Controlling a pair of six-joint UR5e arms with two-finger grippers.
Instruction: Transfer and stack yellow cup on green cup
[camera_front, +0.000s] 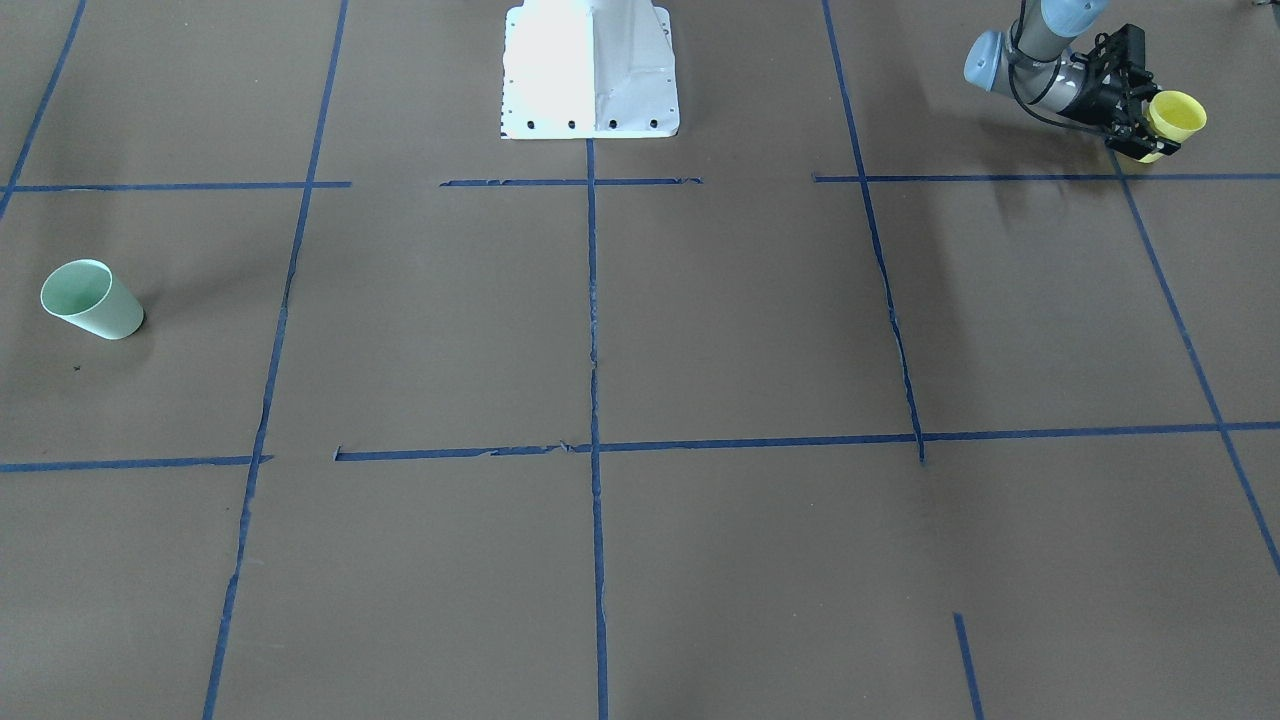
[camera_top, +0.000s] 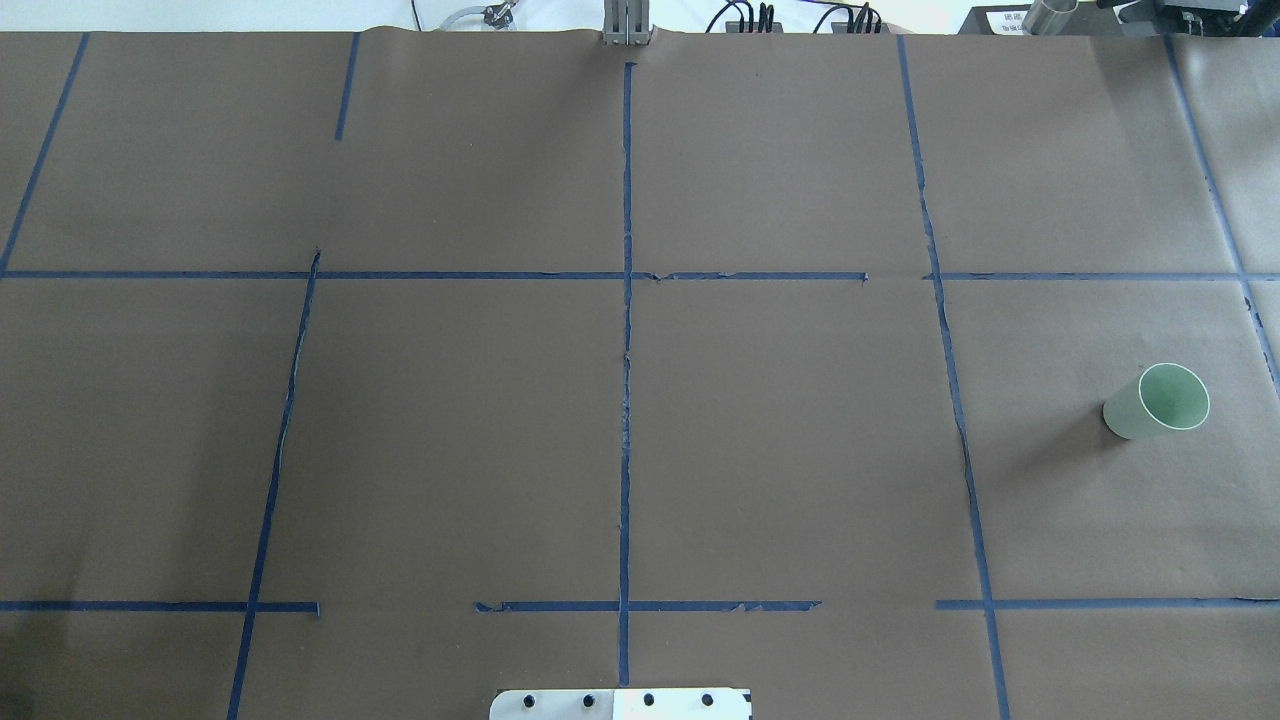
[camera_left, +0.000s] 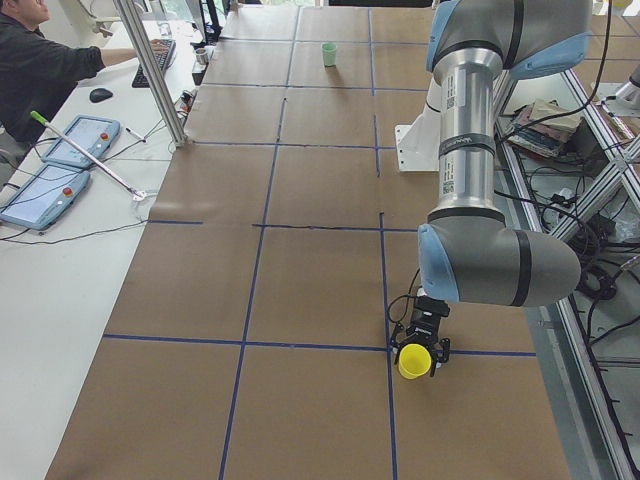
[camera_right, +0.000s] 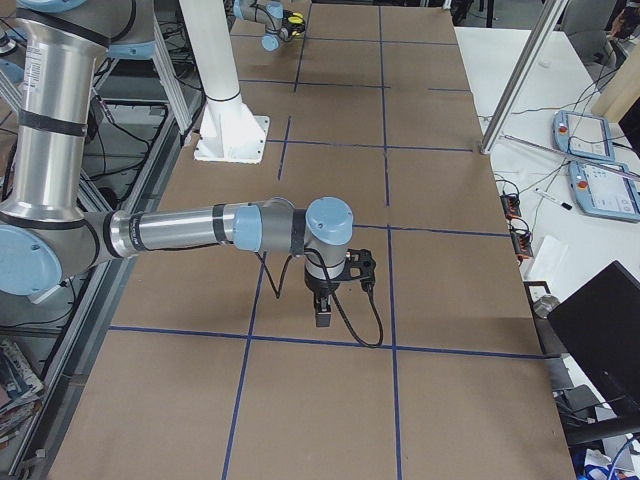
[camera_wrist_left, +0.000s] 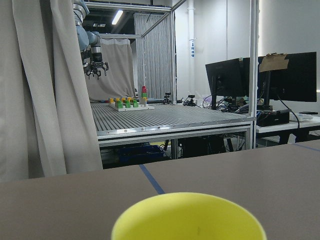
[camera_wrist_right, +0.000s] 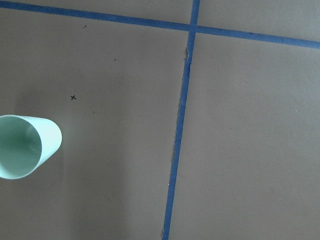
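Finds the yellow cup (camera_front: 1177, 113) between the left gripper's open fingers, not yet gripped, upright with the mouth pointing up, at the robot's left end of the table (camera_front: 700, 330). Cannot tell whether it is clear of the surface.

Judges it light, thin, smooth plastic, stiffest near the rim and apt to flex or slip under a hard squeeze. Expects the taper to let it slide out toward the narrow base. Recommends a moderate grip on the wall just behind the rim.

Locates the green cup (camera_top: 1157, 401) upright, mouth up, at the opposite end, well apart from the yellow one.

Places the right gripper (camera_right: 323, 318) above the table near the green cup. Finds its fingers spread.
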